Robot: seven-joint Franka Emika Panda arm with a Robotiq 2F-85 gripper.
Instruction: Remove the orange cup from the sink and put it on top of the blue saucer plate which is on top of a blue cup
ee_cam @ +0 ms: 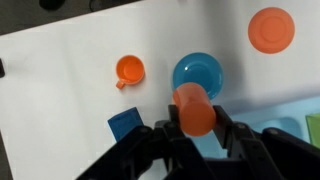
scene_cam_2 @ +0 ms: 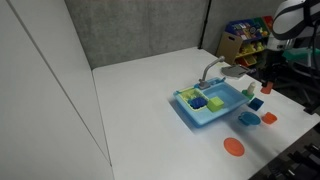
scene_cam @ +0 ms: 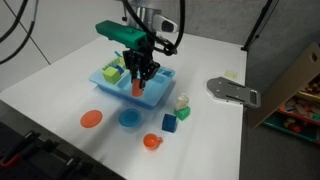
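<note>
Step in hand: carry phase. The tool (ee_cam: pixel 195 132) is pinching the orange cup (ee_cam: pixel 193 105) between its two fingers, so the cup is off the sink floor and in the air.

Exterior view: cup (scene_cam: pixel 137 89) hangs over the front edge of the sink (scene_cam: pixel 112 80); the blue saucer (scene_cam: pixel 129 119) lies on the desk (scene_cam: pixel 60 85) at 6 o'clock from it.

Wrist view: saucer (ee_cam: pixel 198 73) at 12 o'clock of the cup, with the cup overlapping its near rim. Second orange cup with side nub (ee_cam: pixel 129 70) at 10 o'clock, blue block (ee_cam: pixel 125 123) at 8 o'clock, orange plate (ee_cam: pixel 271 28) at 1 o'clock. Cannot tell whether a blue cup sits under the saucer.

Next move, my judgement: shift toward 12 o'clock until centred over the saucer, lower gently, then release. A stacked saucer may tip if loaded off-centre
</note>
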